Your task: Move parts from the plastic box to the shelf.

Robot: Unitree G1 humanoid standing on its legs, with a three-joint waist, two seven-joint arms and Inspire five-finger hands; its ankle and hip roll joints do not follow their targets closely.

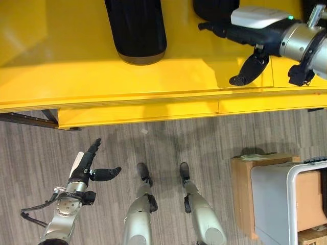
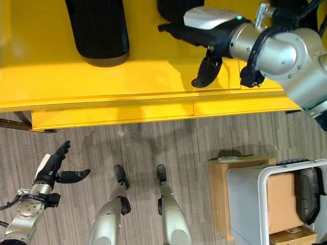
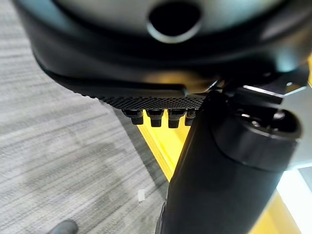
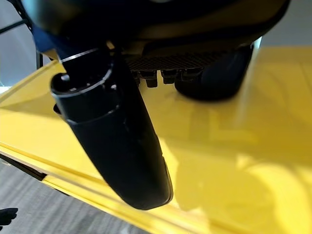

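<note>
Shelf (image 1: 102,81): yellow surface, located under the right hand and well ahead of the left hand.
Right hand (image 1: 250,33): extended over the shelf; fingers (image 1: 209,26) are held straight, the thumb (image 1: 248,70) hangs down toward the shelf surface, and nothing is gripped.
Near part (image 1: 137,30): black rounded body, stood on the shelf, well apart from the right hand, out past its fingertips.
Far part (image 2: 176,9): second black body on the shelf, placed just past the right fingertips; contact with the fingers cannot be determined. In the right wrist view it (image 4: 214,78) is seen beyond the fingertips.
Left hand (image 1: 87,171): held low above the grey floor (image 1: 179,143), well apart from the shelf; fingers are straight, the thumb (image 1: 106,174) is spread sideways, and nothing is held.
Plastic box (image 1: 286,199): grey, with a pale rim, positioned on the floor below the right hand, on the near side of the shelf.
Cardboard box (image 1: 245,189): brown, set just beside the plastic box, on the side toward the left hand.
</note>
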